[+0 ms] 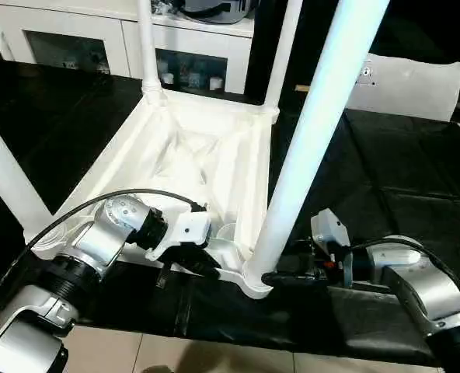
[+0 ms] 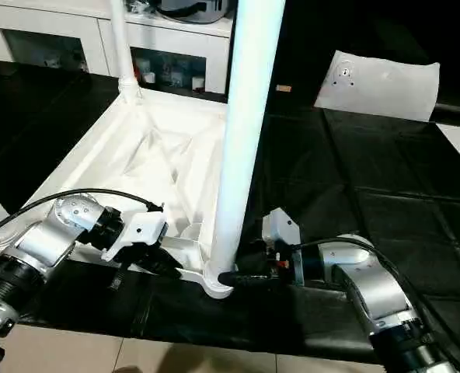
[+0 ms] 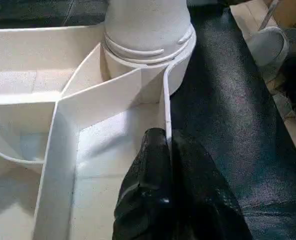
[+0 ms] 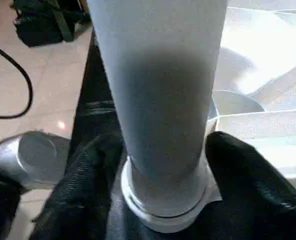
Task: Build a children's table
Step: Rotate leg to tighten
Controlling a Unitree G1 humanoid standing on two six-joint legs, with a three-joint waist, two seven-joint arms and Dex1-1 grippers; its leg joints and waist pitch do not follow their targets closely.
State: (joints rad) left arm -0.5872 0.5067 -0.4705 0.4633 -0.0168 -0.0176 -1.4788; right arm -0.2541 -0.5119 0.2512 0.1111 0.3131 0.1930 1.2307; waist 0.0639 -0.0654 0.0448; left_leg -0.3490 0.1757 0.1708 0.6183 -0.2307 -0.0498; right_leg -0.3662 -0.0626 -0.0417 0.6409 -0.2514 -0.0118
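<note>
Standing upside down on the black surface [image 1: 416, 179], the table [image 1: 175, 155] has its rim pinched by the left tool [image 3: 169, 150]; the right tool [image 4: 165, 165] grasps the near leg [image 1: 315, 132], which may tilt if twisted unevenly.

Tabletop [image 1: 191, 155] upside down on mat [image 1: 385, 194]; legs [image 1: 308, 148] upright in corners.
</note>
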